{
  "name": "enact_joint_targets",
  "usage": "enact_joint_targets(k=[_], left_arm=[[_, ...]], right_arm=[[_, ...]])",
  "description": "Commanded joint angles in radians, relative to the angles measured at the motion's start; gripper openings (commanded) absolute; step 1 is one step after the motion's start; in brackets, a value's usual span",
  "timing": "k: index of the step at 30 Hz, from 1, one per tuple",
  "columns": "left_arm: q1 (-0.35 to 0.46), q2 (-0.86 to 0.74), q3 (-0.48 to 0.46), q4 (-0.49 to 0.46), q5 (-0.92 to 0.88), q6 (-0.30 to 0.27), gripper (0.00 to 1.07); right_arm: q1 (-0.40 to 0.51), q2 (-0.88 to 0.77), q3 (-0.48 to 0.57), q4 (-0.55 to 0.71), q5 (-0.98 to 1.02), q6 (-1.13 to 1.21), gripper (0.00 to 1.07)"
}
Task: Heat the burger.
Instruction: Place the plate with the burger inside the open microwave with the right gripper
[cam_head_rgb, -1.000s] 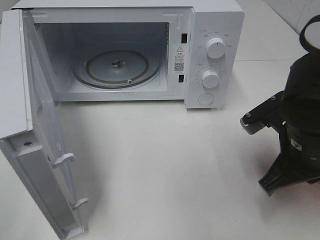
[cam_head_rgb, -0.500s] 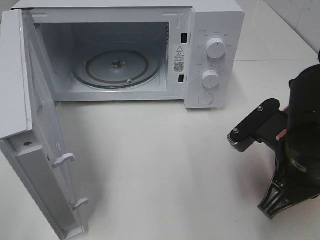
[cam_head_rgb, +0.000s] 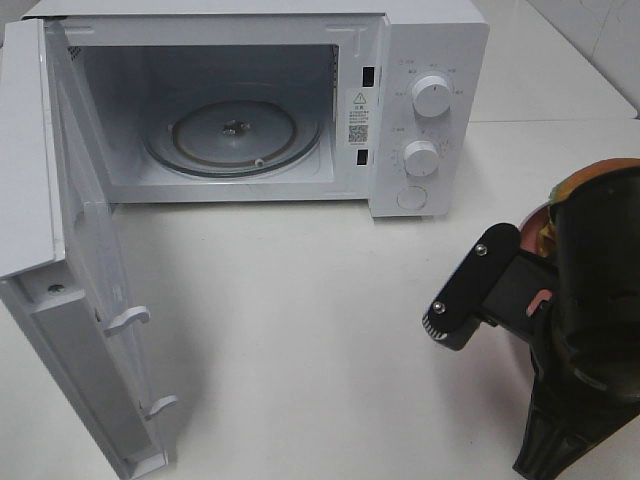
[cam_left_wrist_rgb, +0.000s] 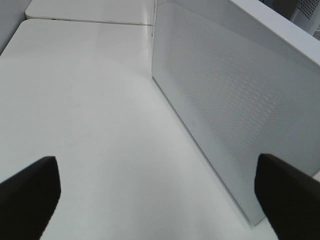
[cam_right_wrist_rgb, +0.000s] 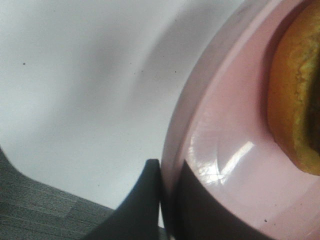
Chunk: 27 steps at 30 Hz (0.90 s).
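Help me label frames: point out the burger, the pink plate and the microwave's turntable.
burger (cam_right_wrist_rgb: 295, 85), right wrist view, bun's side.
pink plate (cam_right_wrist_rgb: 220, 125), right wrist view, inner rim.
turntable (cam_head_rgb: 195, 135), exterior high view, glass left of centre.

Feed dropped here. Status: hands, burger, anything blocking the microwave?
Right hand shut on pink plate rim, burger on plate. Left hand open, holding nothing. Microwave door open, nothing seen blocking the cavity.

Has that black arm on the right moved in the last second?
Yes. The right arm has shifted left and down the view, judged against the microwave.
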Motion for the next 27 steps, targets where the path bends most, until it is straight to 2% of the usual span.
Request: enact_joint_targets(k=[1, 5, 13, 27], left_arm=[[-0.003, -0.014, 0.001, -0.006, -0.005, -0.002, 0.98], [-0.003, -0.014, 0.001, -0.006, -0.005, -0.002, 0.98], [-0.003, -0.014, 0.001, -0.006, -0.005, -0.002, 0.98], [-0.003, -0.014, 0.001, -0.006, -0.005, -0.002, 0.98]], right_arm=[[0.022, -0.010, 0.003, -0.049, 0.044, -0.022, 0.00], [0.109, -0.010, 0.003, -0.057, 0.052, -0.032, 0.00], [0.221, -0.010, 0.003, -0.061, -0.013, -0.048, 0.00], [0.322, -0.010, 0.003, -0.115, -0.082, -0.164, 0.00]])
